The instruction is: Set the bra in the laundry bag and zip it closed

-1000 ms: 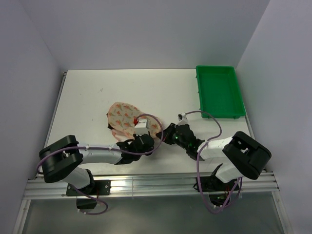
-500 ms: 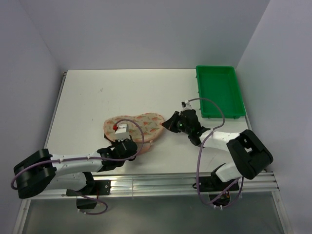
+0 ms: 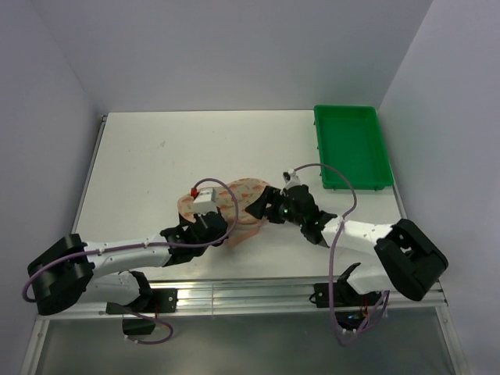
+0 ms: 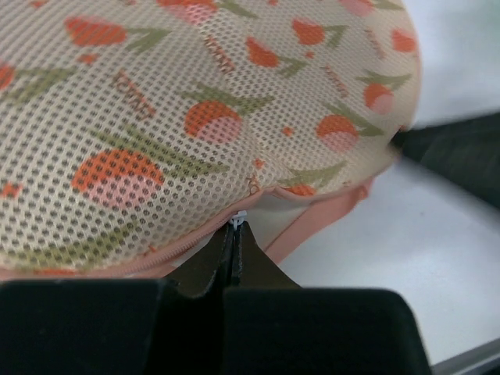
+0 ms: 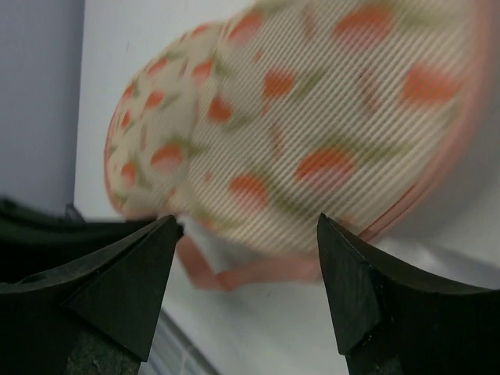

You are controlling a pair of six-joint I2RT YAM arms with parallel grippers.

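Left wrist: laundry bag (image 4: 195, 117) touching gripper (image 4: 235, 237)

Small orange words are printed here and there on the mesh of the bag (image 4: 195, 117); the letters are too small to read; nothing else legible.

A white tabletop (image 3: 156, 156) sits boxed in by plain pale walls (image 3: 234, 55) at the back and both sides (faintly lilac under even, soft light). A green plastic tray (image 3: 351, 148) lies at its far right corner. An aluminium rail (image 3: 234, 297) runs along the near edge.
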